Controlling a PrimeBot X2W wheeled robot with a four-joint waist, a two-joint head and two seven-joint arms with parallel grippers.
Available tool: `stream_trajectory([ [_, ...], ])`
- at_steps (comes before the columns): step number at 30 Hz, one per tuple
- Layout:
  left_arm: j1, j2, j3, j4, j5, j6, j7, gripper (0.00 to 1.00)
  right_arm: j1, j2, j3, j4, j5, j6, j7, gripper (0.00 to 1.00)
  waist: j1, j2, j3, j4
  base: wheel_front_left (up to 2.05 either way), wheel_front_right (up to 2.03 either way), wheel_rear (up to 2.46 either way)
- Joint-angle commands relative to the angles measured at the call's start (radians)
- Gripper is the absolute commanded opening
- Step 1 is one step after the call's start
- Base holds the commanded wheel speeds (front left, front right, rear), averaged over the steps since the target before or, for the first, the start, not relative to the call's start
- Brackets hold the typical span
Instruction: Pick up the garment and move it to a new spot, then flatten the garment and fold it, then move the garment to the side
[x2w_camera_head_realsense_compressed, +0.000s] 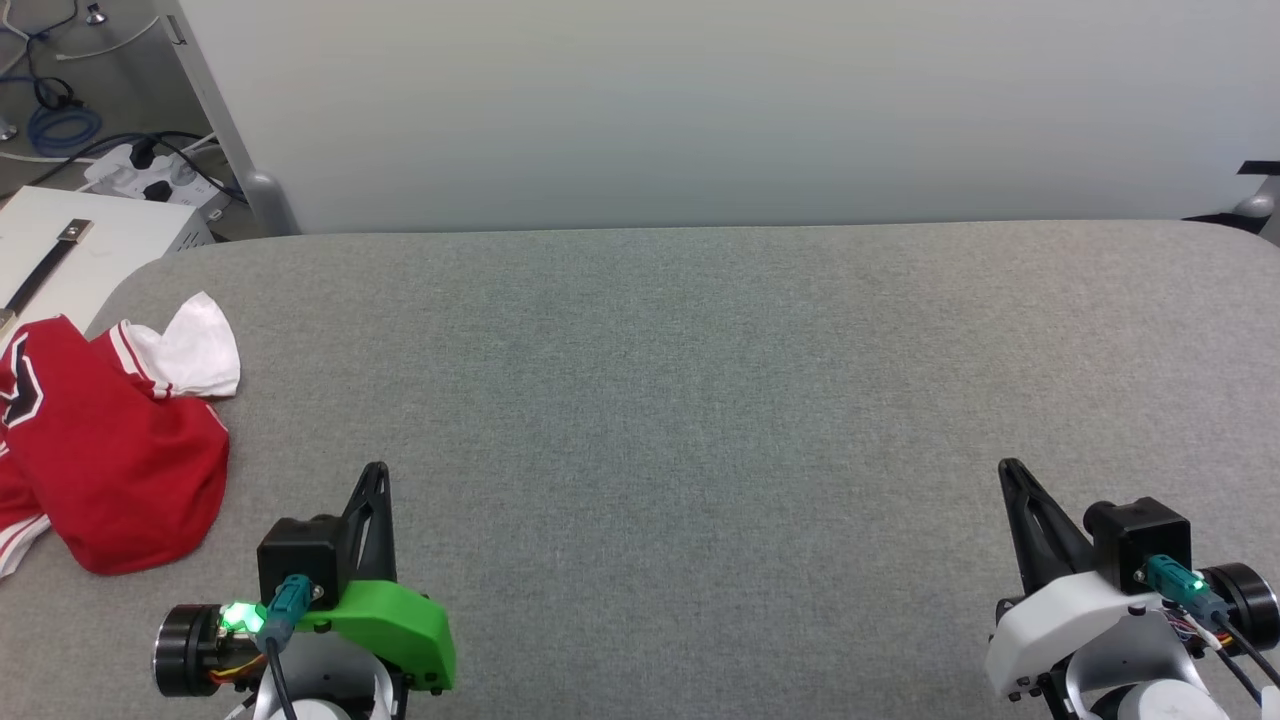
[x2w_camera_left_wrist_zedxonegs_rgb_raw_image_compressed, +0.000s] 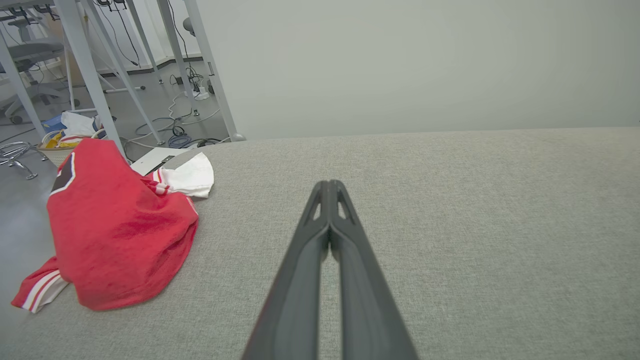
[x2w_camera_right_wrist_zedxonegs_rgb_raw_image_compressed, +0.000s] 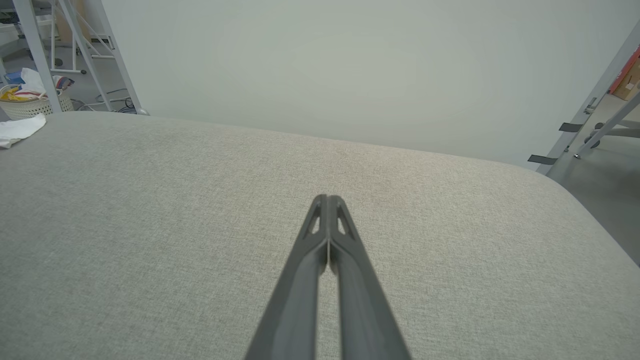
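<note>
Left fingers (x2w_camera_left_wrist_zedxonegs_rgb_raw_image_compressed: 299, 290), right fingers (x2w_camera_right_wrist_zedxonegs_rgb_raw_image_compressed: 300, 300) pressed together, empty; garment (x2w_camera_head_realsense_compressed: 110, 450) apart.

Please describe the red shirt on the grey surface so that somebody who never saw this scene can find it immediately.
A wide grey fabric-covered table stands before the robot. At its left end, to the left of the left tool, lies a crumpled red jersey. Its bright red body, white sleeve and striped trim set it apart from the plain grey cloth.
</note>
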Motion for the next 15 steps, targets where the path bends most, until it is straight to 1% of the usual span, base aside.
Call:
stream_trajectory([
  [1, -0.017, -0.005, 0.000, -0.002, 0.010, -0.004, -0.001, 0.00, -0.016, -0.001, 0.000, 0.002, -0.010, -0.008, -0.007, 0.00, 0.0000, -0.0001, 0.000, 0.000, 0.00, 0.00, 0.00],
  [2, 0.000, 0.000, 0.000, 0.000, 0.000, 0.000, 0.000, 1.00, 0.000, 0.000, 0.000, 0.000, 0.000, 0.000, 0.000, 1.00, 0.0000, -0.0001, 0.000, 0.000, 0.00, 0.00, 0.00],
  [15, -0.004, 0.000, -0.011, 0.006, -0.018, -0.004, -0.019, 1.00, -0.002, -0.001, 0.005, 0.006, 0.029, 0.000, -0.019, 1.00, 0.0000, -0.0001, 0.000, -0.001, 0.00, 0.00, 0.00],
])
